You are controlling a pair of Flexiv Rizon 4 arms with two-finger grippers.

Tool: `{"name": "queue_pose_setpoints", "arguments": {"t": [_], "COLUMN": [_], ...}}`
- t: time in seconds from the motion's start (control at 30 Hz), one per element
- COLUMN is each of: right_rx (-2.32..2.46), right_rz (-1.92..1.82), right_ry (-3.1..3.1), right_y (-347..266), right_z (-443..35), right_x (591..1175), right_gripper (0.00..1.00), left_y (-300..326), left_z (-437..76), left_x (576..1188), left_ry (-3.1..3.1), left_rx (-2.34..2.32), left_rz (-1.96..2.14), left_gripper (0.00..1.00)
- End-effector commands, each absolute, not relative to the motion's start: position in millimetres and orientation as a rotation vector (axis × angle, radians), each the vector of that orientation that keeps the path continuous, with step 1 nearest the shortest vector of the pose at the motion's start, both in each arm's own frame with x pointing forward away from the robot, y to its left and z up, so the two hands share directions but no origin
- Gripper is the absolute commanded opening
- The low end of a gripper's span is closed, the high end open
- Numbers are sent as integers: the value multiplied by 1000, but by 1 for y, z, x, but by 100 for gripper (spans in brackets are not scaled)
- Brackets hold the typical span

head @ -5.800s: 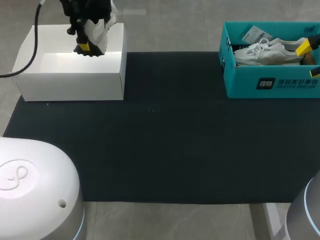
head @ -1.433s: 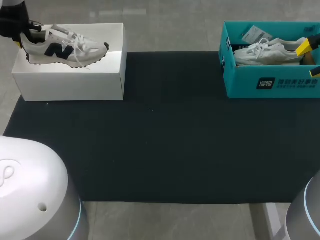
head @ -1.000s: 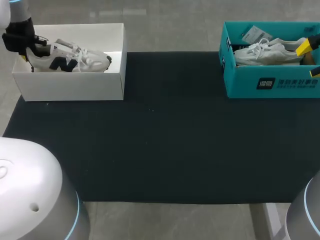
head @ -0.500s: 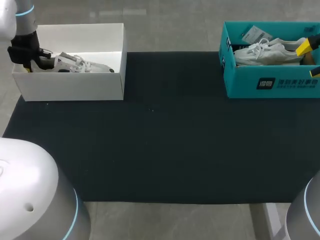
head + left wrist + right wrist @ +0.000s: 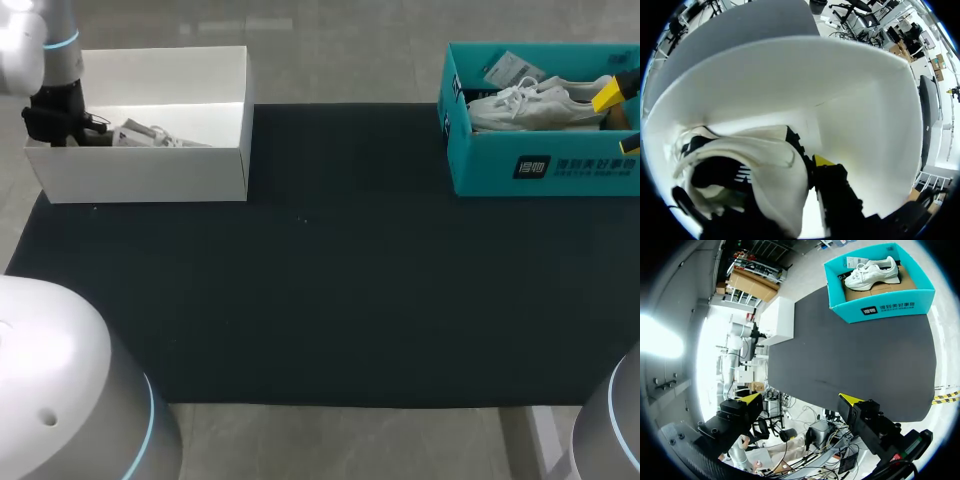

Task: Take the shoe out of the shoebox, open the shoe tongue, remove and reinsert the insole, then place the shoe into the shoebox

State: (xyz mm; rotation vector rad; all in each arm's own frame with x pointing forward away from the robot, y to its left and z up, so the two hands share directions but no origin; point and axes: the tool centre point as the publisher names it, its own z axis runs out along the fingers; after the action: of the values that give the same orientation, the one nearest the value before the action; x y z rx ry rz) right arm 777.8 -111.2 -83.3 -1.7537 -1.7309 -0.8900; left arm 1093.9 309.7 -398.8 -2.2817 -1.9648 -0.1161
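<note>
At the mat's [image 5: 330,290] far left corner stands an open white box [image 5: 140,172]. The shoe [image 5: 150,135], held above this box moments ago, has been lowered and now lies inside it, with only its laces and upper showing over the front wall. That looks like the task's last step, with just the release left. At the mat's far right corner, an open teal box [image 5: 545,165] holds another shoe [image 5: 535,105], pale, with a tag [image 5: 508,68]. The left gripper [image 5: 62,122], at the white box's left end, appears to pinch the shoe's heel. The right gripper [image 5: 801,398], above the mat's far right corner, has its fingers spread wide and holds nothing.
</note>
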Motion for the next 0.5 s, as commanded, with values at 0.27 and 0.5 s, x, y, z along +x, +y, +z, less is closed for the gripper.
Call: {"name": "queue_pose_setpoints", "arguments": {"t": [0.27, 0.5], "right_rx": [-1755, -1755], "right_rz": [-887, -887], "right_ry": [-1732, -1732], "right_y": [-111, -111], "right_z": [-84, -84], "right_x": [779, 779], "right_gripper": [100, 100], "left_y": [309, 298], "left_z": [-397, -364], "left_x": [1099, 1093], "left_ry": [-1967, -2023], "left_rx": [-2288, -2328], "left_rz": [-83, -111], "left_gripper": [79, 100]}}
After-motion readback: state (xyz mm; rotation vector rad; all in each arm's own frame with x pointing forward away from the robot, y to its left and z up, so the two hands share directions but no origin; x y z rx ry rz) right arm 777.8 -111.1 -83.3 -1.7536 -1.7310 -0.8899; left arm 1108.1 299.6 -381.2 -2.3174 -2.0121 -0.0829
